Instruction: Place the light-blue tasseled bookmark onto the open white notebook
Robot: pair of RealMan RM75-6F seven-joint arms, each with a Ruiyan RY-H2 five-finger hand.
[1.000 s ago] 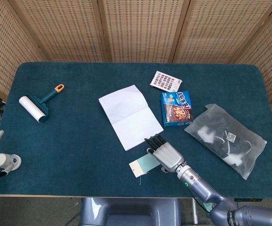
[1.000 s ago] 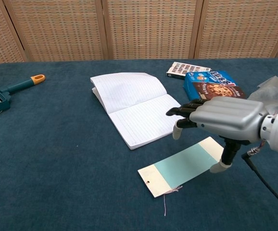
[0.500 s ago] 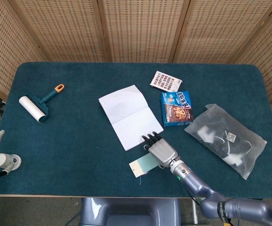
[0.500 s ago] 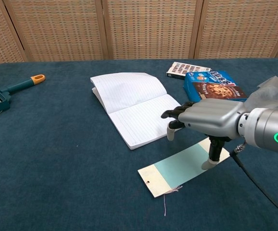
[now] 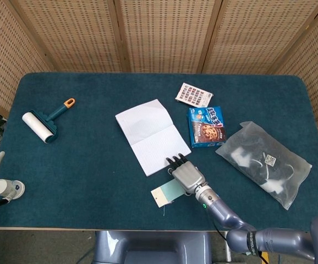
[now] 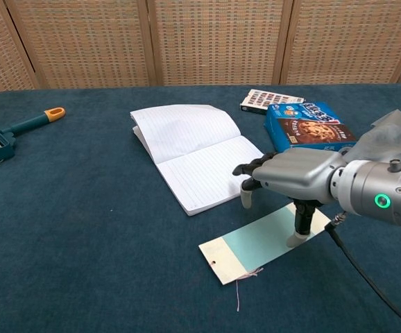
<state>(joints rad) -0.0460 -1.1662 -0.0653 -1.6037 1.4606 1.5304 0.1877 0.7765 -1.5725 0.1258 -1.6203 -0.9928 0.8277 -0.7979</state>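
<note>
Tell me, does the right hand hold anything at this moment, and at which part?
Nothing is held yet. The right hand hangs above the bookmark, which lies flat on the table; its thumb points down at the bookmark's far end.

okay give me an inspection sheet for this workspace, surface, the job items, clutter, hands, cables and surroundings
Surface: dark teal cloth table.
Job's things: light-blue bookmark lies flat on the cloth near the front edge, tassel toward the front; open white notebook lies behind it, apart from it.
Clutter: lint roller at left; cookie box, small printed card, plastic bag at right.
Hands: right hand over the bookmark's right end, one of its fingers touching it; left hand at the left edge, by the white cup.
Cables: black cable trailing from the right wrist.
Surroundings: woven screen panels behind the table.
</note>
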